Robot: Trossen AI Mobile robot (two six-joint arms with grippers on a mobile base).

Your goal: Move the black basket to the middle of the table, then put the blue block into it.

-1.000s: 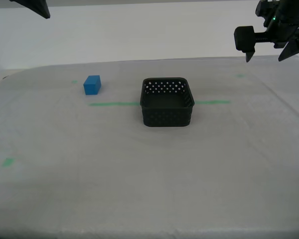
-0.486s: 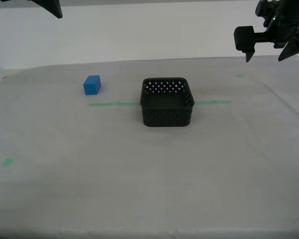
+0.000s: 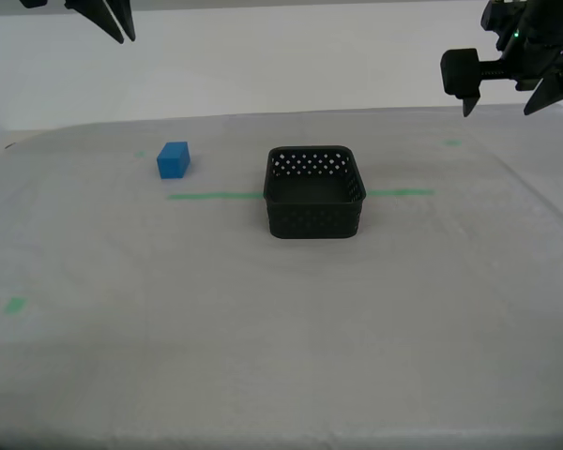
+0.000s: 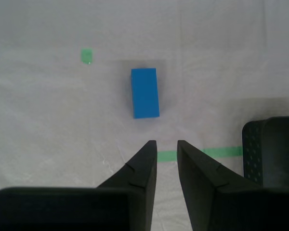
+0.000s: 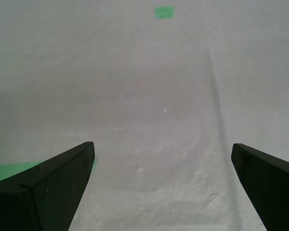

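1. My second gripper [image 4: 166, 144] hung above the table [image 3: 263, 356] with fingers nearly closed, grasping nothing; the blue block [image 4: 145, 93] lay ahead of the fingertips, apart.
2. My first gripper [image 5: 163, 149] was spread wide, empty.
3. The block looked light, rigid and smooth-faced; grip opposite flat sides.
4. The black basket [image 3: 314, 191] stood empty over the green tape line [image 3: 214, 196].
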